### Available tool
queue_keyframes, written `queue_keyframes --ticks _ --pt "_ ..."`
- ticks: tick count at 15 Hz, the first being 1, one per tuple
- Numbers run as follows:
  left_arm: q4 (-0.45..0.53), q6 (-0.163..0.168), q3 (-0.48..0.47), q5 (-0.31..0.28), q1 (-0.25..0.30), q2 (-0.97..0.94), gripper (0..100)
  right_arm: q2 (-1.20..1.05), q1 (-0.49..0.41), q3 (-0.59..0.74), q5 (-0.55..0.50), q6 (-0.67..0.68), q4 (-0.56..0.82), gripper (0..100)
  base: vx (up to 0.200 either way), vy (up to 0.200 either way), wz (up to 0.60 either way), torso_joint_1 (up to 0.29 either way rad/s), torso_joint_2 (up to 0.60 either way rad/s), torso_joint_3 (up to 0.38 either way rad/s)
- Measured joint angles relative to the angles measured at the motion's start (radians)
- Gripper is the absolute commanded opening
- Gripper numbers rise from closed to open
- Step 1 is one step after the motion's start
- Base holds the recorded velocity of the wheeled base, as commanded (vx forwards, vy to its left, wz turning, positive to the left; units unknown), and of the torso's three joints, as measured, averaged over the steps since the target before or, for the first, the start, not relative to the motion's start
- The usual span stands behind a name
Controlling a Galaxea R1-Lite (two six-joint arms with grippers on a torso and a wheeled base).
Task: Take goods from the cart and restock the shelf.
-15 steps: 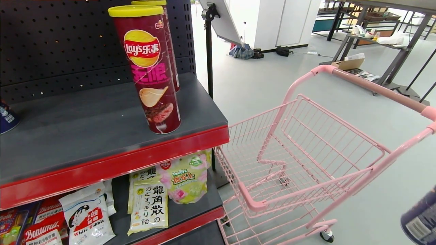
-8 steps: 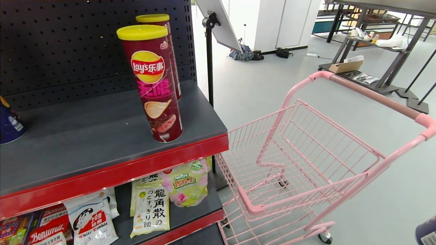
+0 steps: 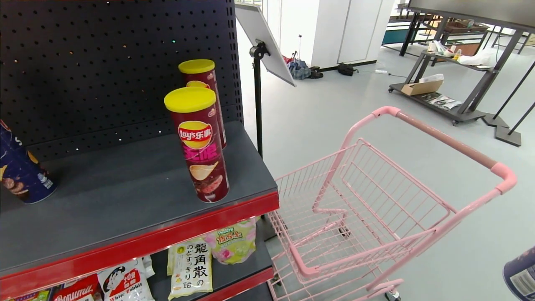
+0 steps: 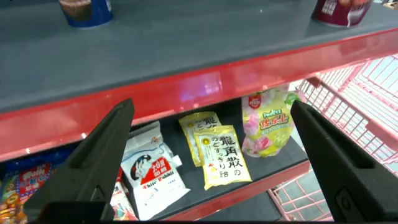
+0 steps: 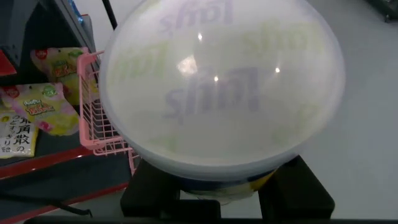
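At the far left of the top shelf (image 3: 125, 196), a matte dark-grey board with a glossy red front lip, stands one dark-blue can (image 3: 23, 175) of printed card. Behind it rises a black perforated pegboard (image 3: 104, 62). Toward the shelf's right end are two tall maroon tubes with yellow plastic lids, both upright. The front tube (image 3: 201, 148) is near the lip, and the rear tube (image 3: 203, 92) is just behind it, by the pegboard.

On the lower shelf (image 4: 273, 177) lie crinkly plastic bags: one white bag (image 4: 152, 177), a cream bag (image 4: 225, 157) overlapping a second cream bag (image 4: 198, 123), and two pale-green bags, one behind the other.

The left claw (image 4: 211, 107) hangs before the red lip. Its two black wedge-shaped fingers are spread wide with nothing between them.

Right of the shelf stands one pink wire cart (image 3: 443, 140) with a rounded handle.

Farthest right, the right claw (image 5: 224, 190) is clamped around the held blue can (image 3: 520, 274). The can has a translucent domed lid (image 5: 224, 93) and sits beside the cart, well apart from the shelf.
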Motion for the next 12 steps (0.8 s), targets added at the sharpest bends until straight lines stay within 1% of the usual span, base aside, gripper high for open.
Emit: queue_keyframes --ticks 9,12 --pt "0.000 0.000 0.000 0.000 0.000 0.000 100 0.029 0.001 0.001 0.012 -0.009 0.000 0 0.000 0.000 0.00 0.157 -0.38 -0.229" --pt "-0.001 0.000 0.000 0.000 0.000 0.000 100 0.045 0.000 0.001 0.010 -0.042 -0.001 0 0.000 0.000 0.00 0.128 -0.30 -0.172"
